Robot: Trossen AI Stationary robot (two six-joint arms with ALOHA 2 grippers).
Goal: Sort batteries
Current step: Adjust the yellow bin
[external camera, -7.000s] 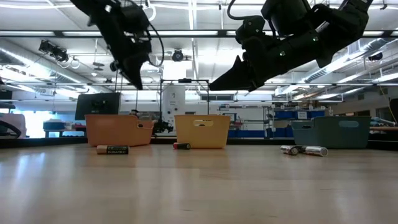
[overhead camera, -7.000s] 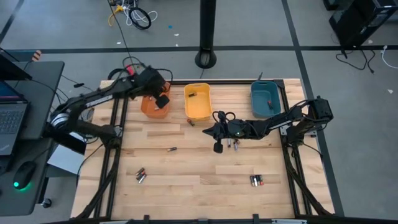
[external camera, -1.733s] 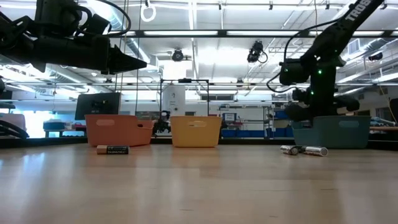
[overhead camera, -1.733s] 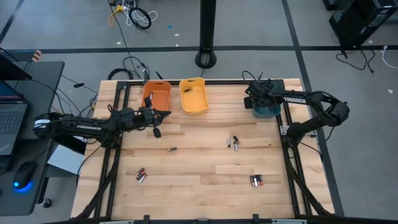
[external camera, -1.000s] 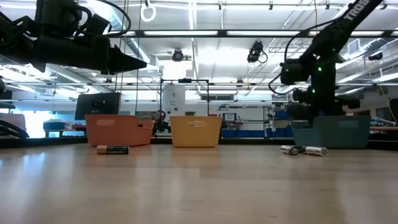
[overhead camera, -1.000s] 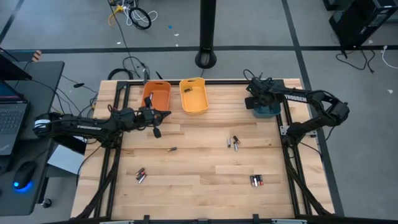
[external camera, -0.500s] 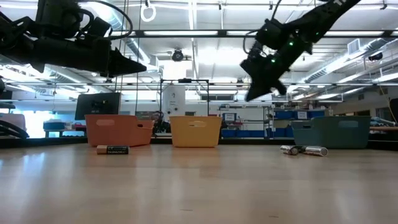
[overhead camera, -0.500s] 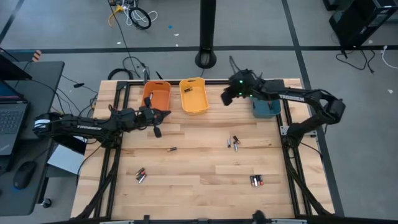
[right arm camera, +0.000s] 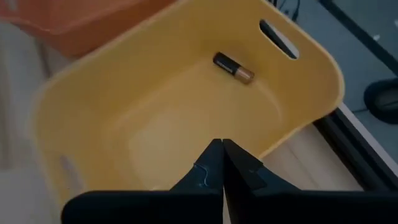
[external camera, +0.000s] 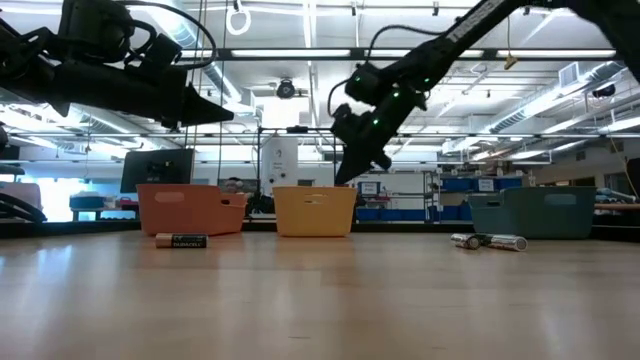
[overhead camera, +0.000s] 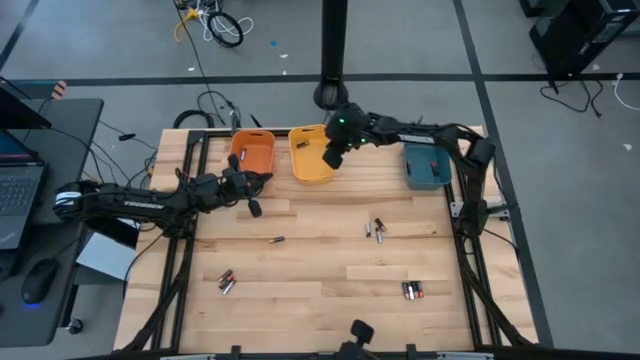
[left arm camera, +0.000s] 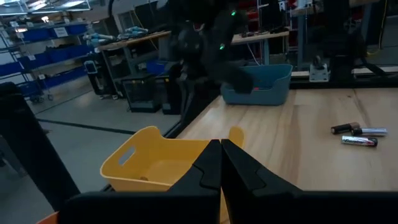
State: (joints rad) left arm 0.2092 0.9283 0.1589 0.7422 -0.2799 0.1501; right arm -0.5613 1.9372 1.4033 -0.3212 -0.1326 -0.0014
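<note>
Landmark: yellow bin (overhead camera: 312, 157), smooth moulded plastic with slot handles, on the pale wood-plank surface (overhead camera: 320, 270). Orange bin (overhead camera: 250, 158) just beside it on one side; teal bin (overhead camera: 426, 165) well apart on the other. Right end effector (overhead camera: 331, 158) hangs over the yellow bin's rim, fingers pressed together, empty. Left end effector (overhead camera: 253, 207) near the orange bin, also closed, nothing held. One battery (right arm camera: 234, 68), dark cylinder with copper end, lies inside the yellow bin. Other batteries (overhead camera: 375, 230) lie loose on the surface, well clear of the yellow bin.
</note>
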